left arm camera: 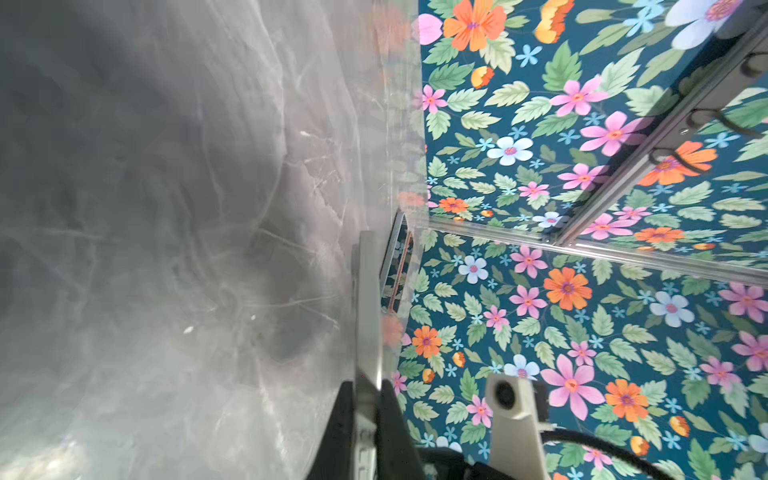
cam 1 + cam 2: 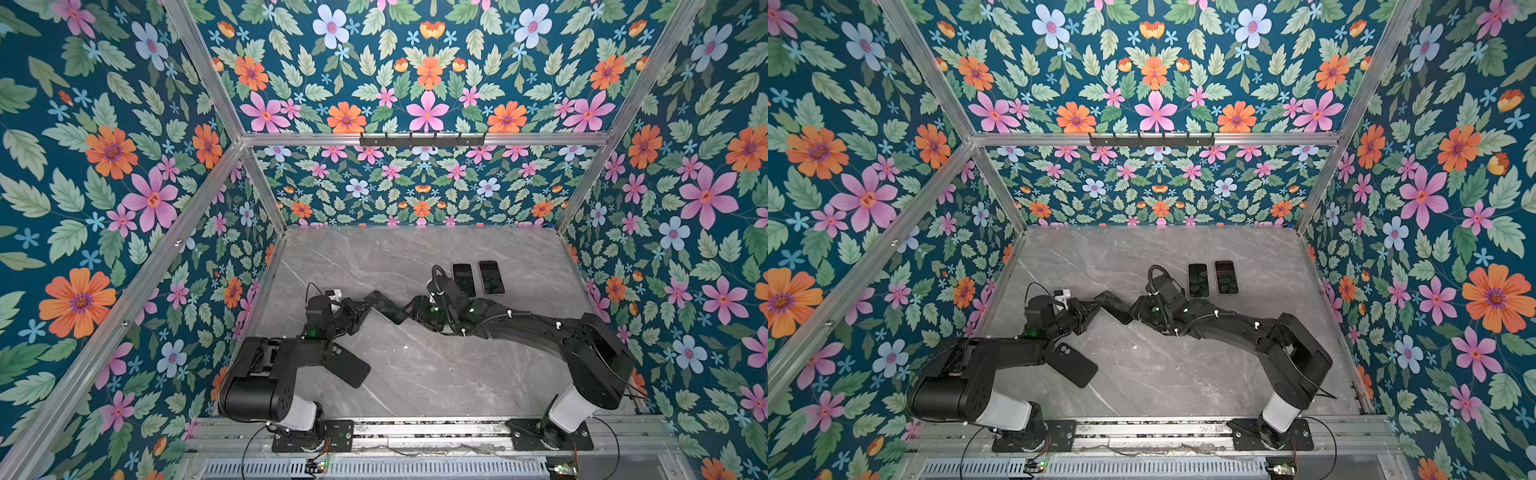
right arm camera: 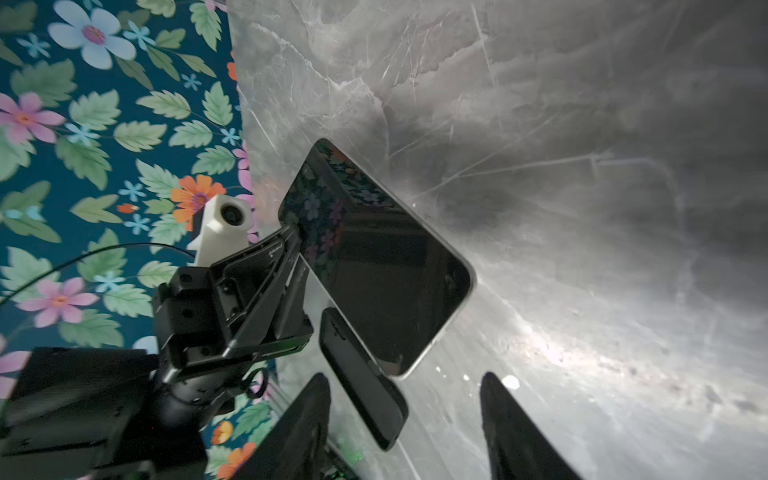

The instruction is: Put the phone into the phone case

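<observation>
**Operator:** Both top views first. Where is the phone?

**Spotter:** Your left claw [image 2: 359, 309] is clamped on the phone [image 2: 384, 306] near one end. The phone hangs slanted above the counter [image 2: 436, 374], between the two arms. Your right claw [image 2: 411, 309] sits at the phone's other end, and from up here you cannot tell whether it touches.

**Operator:** And the phone case?

**Spotter:** The phone case [image 2: 349, 365] lies flat on the counter beside your left forearm, apart from the phone, with its camera cut-out showing. Both top views agree on the phone [image 2: 1115, 306] and the phone case [image 2: 1073, 365]. Two spare phones [image 2: 463, 279] lie side by side, screens up, farther back, near your right arm.

**Operator:** What does my left wrist view show?

**Spotter:** You see the phone [image 1: 368, 307] edge-on, a thin silver strip. Your left claw [image 1: 368, 384] has a black finger pressed on each face of it. The spare phones [image 1: 397, 266] show past its far end, close to the floral wall.

**Operator:** And the right wrist view?

**Spotter:** The phone's [image 3: 374, 257] dark screen faces you and reflects the flowers. Your left claw [image 3: 297, 245] holds its far part. Your right claw [image 3: 405, 382] stands wide, one finger on each side of the phone's near corner, with a gap on both sides and nothing gripped. The phone case [image 3: 361, 378] lies on the counter [image 3: 582, 208] just past that corner.
</observation>
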Controlling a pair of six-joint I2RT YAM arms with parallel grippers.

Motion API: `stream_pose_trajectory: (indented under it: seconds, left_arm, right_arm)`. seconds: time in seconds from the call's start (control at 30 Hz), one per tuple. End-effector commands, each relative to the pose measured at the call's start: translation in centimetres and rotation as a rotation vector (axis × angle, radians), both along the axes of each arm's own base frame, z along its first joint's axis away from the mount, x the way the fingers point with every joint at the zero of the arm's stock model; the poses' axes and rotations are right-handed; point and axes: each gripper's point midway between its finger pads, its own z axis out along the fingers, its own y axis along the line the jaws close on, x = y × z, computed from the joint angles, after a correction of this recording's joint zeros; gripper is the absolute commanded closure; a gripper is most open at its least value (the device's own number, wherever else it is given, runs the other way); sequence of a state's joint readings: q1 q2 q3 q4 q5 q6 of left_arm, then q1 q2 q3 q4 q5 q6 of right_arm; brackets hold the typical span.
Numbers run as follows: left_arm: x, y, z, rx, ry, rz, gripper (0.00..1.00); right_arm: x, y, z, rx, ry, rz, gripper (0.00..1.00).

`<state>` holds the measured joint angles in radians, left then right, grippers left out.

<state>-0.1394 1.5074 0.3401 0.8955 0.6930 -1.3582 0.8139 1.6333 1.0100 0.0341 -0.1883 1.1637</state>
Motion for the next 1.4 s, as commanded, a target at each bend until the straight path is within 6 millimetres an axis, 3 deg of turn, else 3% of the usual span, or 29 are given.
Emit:
stream_pose_trajectory:
  seconds: [0.0,0.2,0.43,0.5,0.53,0.77,1.37]
  left_arm:
    - [1.4,-0.3,4.3,-0.111,-0.160,0.037,1.00]
    - [1.9,-0.2,5.3,-0.200,-0.201,0.068,1.00]
    - [1.7,-0.2,5.6,-0.236,-0.216,0.081,1.00]
    - [1.7,-0.3,5.8,-0.238,-0.222,0.079,1.00]
    - [1.6,-0.4,5.9,-0.238,-0.222,0.078,1.00]
    - [1.4,-0.6,5.9,-0.238,-0.215,0.075,1.00]
    - [1.3,-0.6,5.1,-0.236,-0.196,0.079,1.00]
  right_arm:
    - [1.7,1.4,4.5,0.282,-0.034,-0.068,0.41]
    - [2.4,1.3,5.2,0.443,-0.042,-0.100,0.40]
    - [2.7,-0.2,4.0,0.490,-0.042,-0.152,0.40]
    - [3.0,-0.2,4.6,0.525,-0.058,-0.155,0.41]
    - [3.2,0.0,3.2,0.513,-0.039,-0.159,0.42]
    - [4.5,1.1,3.4,0.605,-0.057,-0.153,0.58]
    - [4.6,0.9,3.7,0.638,-0.078,-0.160,0.88]
